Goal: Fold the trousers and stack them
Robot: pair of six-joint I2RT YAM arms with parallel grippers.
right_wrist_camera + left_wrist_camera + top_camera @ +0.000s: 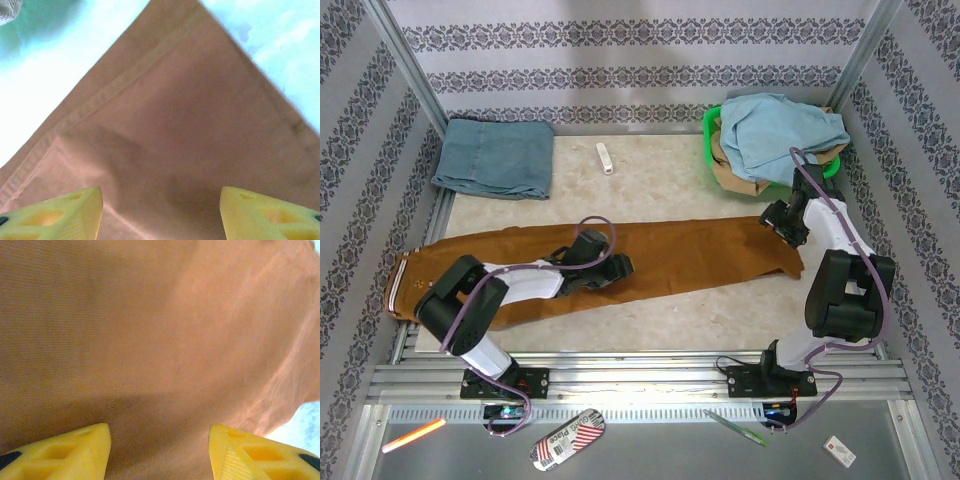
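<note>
The trousers (690,255) lie stretched flat across the counter (660,185), waistband at the left, cuffs at the right. Your left fingers (65,452) stand wide apart over the middle of the cloth, gripping nothing. Your right fingers (55,215) gape over the cuff end, also empty.

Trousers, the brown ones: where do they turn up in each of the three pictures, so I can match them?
Top external: the trousers lie flat across the pale tabletop, waistband left, hems right.
Left wrist: their cloth lies beneath the left gripper, edge at lower right.
Right wrist: a hem corner points upward above the right gripper.
Shared landmark: the pale tabletop bordering the cloth's edge.
</note>
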